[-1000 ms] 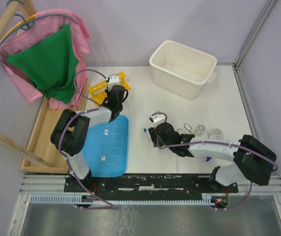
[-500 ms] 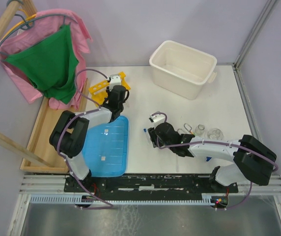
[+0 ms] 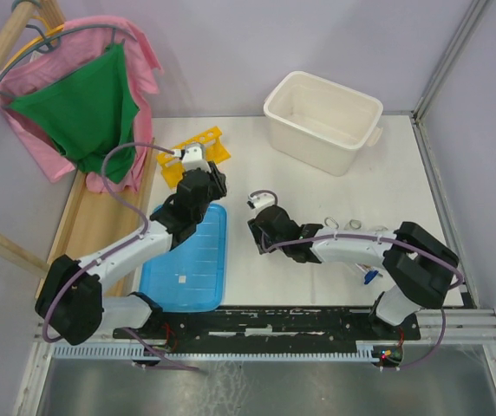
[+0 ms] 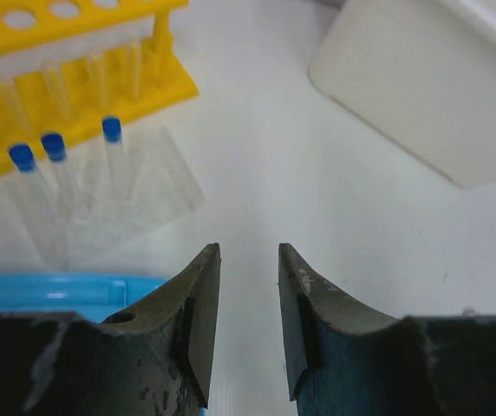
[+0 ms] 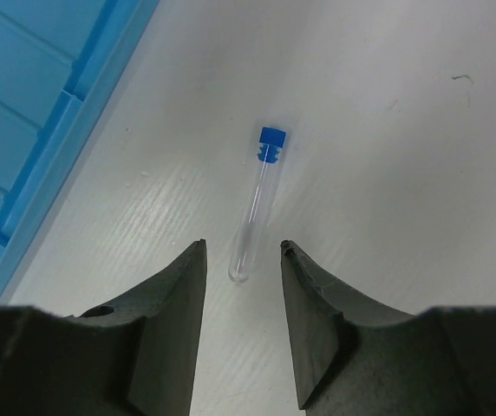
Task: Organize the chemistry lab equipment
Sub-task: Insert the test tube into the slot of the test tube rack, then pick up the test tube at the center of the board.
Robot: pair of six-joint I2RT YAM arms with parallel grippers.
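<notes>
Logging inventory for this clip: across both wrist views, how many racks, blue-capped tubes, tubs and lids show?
Yellow rack: 1
Blue-capped tubes: 4 (3 at the rack, plus a loose tube)
White tub: 1
Blue lid: 1
Total: 7

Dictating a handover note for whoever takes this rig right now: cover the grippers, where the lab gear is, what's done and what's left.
Left gripper: open, empty, facing the yellow plastic tube rack.
Right gripper: open, poised over a small clear blue-capped tube lying on the table beside the flat blue ribbed lid; not gripped.
Done: three capped tubes are at the rack.
Left: grasp and rack this tube. The small glass flasks by the right forearm are unsorted.
</notes>
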